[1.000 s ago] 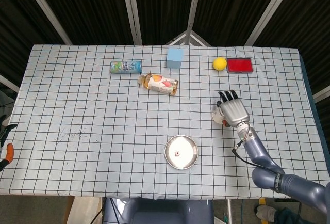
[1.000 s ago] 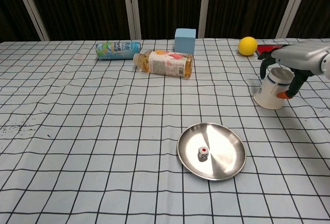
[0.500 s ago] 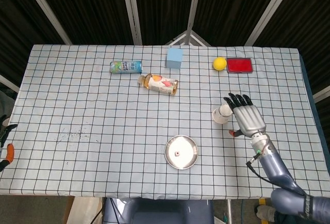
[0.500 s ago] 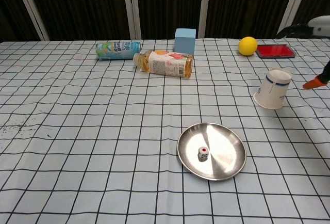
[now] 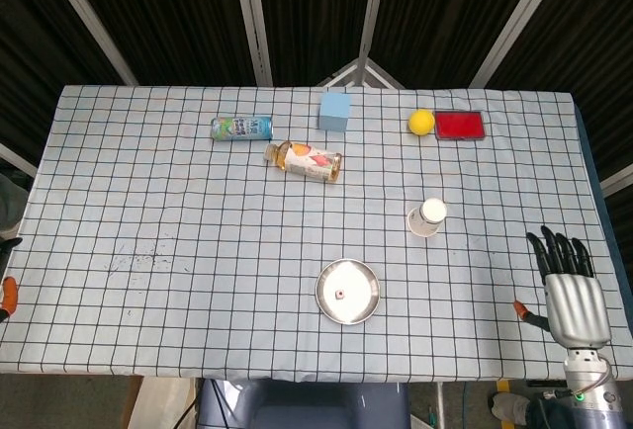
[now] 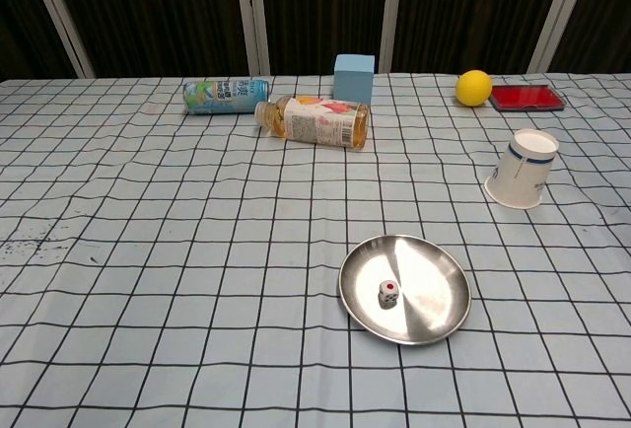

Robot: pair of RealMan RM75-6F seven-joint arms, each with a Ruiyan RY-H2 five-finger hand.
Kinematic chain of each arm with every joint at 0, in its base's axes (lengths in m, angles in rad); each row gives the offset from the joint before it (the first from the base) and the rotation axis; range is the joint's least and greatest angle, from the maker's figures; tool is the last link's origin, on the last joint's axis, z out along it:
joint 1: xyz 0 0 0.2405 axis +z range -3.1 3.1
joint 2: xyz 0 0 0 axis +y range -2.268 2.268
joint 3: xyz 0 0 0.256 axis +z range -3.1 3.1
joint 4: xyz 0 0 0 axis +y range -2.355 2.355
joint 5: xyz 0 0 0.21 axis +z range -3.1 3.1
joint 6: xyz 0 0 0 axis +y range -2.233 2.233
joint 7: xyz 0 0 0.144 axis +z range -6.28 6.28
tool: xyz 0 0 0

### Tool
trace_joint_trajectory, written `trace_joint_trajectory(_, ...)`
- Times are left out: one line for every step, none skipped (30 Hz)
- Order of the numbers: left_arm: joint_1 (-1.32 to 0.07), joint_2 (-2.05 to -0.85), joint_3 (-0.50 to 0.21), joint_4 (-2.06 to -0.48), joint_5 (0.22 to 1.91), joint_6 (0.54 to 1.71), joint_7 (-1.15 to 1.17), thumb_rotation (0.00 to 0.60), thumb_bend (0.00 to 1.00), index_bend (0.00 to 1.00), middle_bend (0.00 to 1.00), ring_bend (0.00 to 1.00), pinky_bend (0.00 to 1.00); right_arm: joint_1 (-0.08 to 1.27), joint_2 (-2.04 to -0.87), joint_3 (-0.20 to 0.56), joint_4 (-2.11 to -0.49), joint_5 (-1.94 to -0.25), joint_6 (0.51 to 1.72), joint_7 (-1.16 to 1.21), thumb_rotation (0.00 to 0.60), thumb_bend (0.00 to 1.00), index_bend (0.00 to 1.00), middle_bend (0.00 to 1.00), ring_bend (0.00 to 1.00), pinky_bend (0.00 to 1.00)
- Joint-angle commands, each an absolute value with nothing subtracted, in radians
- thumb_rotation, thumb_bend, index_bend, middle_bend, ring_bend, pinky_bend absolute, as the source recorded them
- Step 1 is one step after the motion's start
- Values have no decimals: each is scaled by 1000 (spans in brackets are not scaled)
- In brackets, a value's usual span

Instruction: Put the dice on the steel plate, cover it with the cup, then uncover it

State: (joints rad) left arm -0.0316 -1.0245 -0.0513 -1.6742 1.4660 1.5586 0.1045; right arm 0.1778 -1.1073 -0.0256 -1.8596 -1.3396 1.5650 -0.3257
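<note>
The dice (image 6: 388, 293) is lying on the steel plate (image 6: 429, 317), uncovered. The cup (image 6: 522, 169) is standing upside down on the worktop, far right of the plate. The right hand (image 5: 574, 294) is hovering empty, fingers spread, at the near right edge. The task looks finished.

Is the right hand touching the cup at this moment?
Apart. The head view shows the right hand open at the table's near right edge, with bare checked cloth between it and the cup.
</note>
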Motion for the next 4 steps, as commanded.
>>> trace_joint_trajectory(-24, -1018, -53, -1674, 1469, 1572, 92, 600, 837, 190, 0, 0, 0, 155, -1128, -40, -1796, -1375, 1583, -308, 600, 164, 87, 0, 0, 0)
trace_joint_trajectory(-22, -1016, -54, -1674, 1469, 1576, 88, 600, 838, 190, 0, 0, 0, 149, -1135, -43, -1777, -1380, 1585, -297, 600, 164, 87, 0, 0, 0)
trace_joint_trajectory(-19, -1014, -54, -1673, 1468, 1579, 84, 600, 837, 190, 0, 0, 0, 143, -1141, -47, -1761, -1380, 1582, -286, 600, 164, 87, 0, 0, 0)
trace_joint_trajectory(-18, -1012, -55, -1672, 1466, 1581, 80, 600, 838, 190, 0, 0, 0, 141, -1144, -48, -1751, -1379, 1575, -276, 600, 164, 87, 0, 0, 0)
